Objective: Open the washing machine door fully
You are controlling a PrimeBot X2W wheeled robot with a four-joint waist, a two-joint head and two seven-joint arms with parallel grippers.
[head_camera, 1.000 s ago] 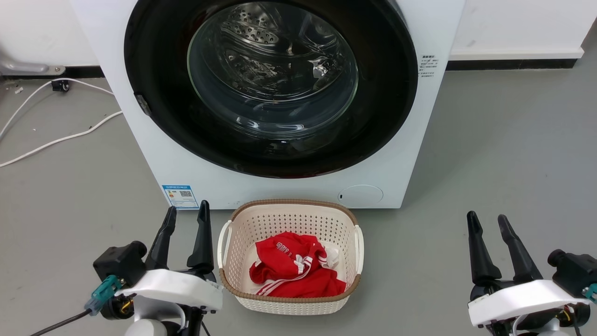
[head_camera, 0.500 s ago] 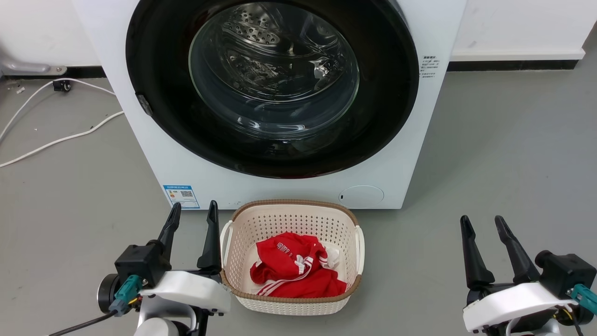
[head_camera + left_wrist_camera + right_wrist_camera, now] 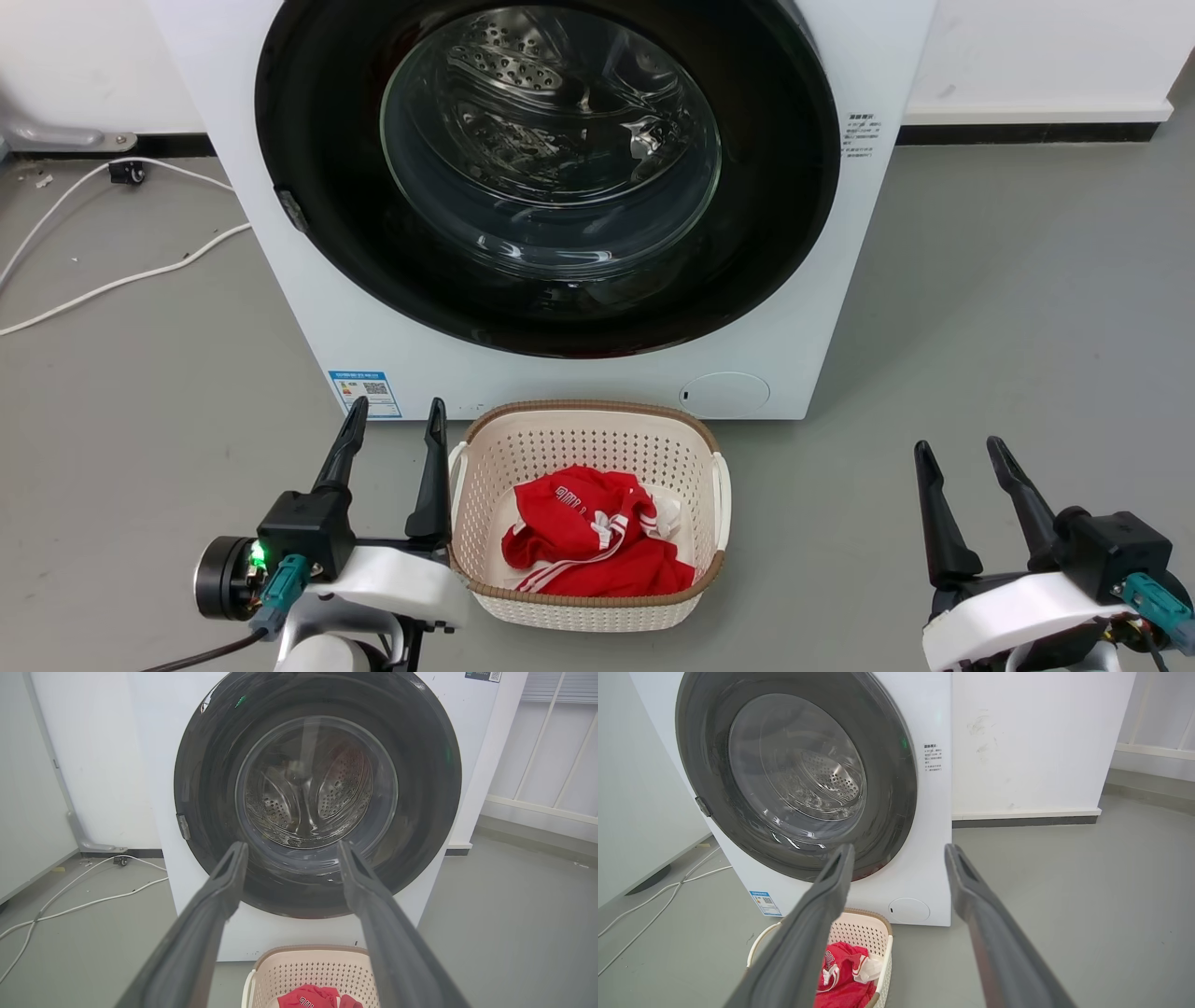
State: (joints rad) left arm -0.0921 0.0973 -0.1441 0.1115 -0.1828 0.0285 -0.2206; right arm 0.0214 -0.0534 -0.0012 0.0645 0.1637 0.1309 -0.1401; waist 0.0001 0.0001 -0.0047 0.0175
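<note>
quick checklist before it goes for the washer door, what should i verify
1. Washing machine door shut, nothing touching it: ok.
2. Left hand open and empty: ok.
3. Right hand open and empty: ok.
4. Swing path: laundry basket sits close before the washing machine: cannot tell if the door clears it.
5. Grip spot: small grey tab at the door's rim, purpose unclear: cannot tell.

Left fingers (image 3: 342,453) and right fingers (image 3: 936,509) apart
</note>
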